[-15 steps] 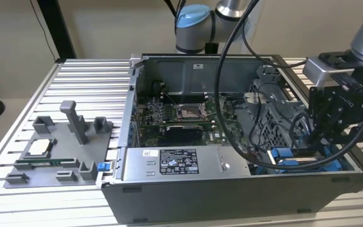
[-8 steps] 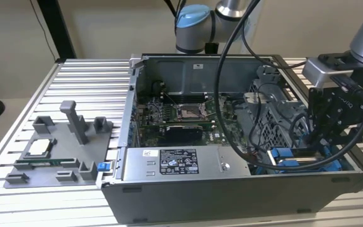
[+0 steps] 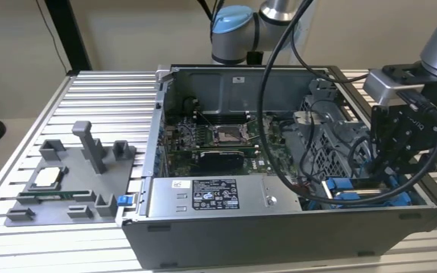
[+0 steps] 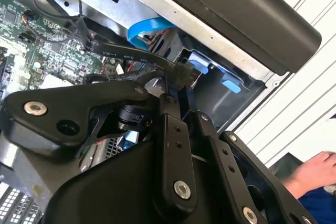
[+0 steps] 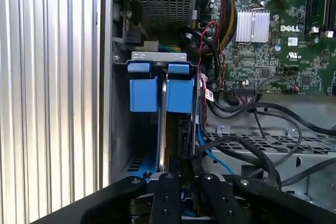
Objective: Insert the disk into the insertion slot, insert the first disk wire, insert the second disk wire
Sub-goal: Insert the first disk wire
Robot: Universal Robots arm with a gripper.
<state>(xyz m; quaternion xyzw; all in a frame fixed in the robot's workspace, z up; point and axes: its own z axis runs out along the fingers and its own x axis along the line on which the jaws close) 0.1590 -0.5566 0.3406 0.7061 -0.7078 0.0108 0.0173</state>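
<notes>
At the corner of the case (image 3: 279, 239) on the exterior view's right, the tool (image 3: 389, 181) is held low among loose cables (image 3: 279, 85), just over the slot (image 5: 122, 129). The case is carried by a ribbed table (image 3: 104, 91).

The step in hand is judged to be the seating of 1 wire (image 4: 131, 59). The disk (image 5: 164, 129) is seen edge-on inside the slot, between 2 blue tabs (image 5: 143, 94), and appears to be fully home.

The tool is narrow. In the second wrist view its fingers (image 4: 170, 140) are drawn close together, and the black plug at the wire's end is judged to be pinched at their tips.

For a clean insertion, the plug is best kept square to the disk's socket and pressed straight along the tool's axis with light force. Any tilt is likely to jam it. The wire's slack should be kept from snagging on the neighbouring cables.

The disk lies directly ahead of the fingertips and close to them. Whether the plug touches it cannot be told, and the socket itself is hidden.
</notes>
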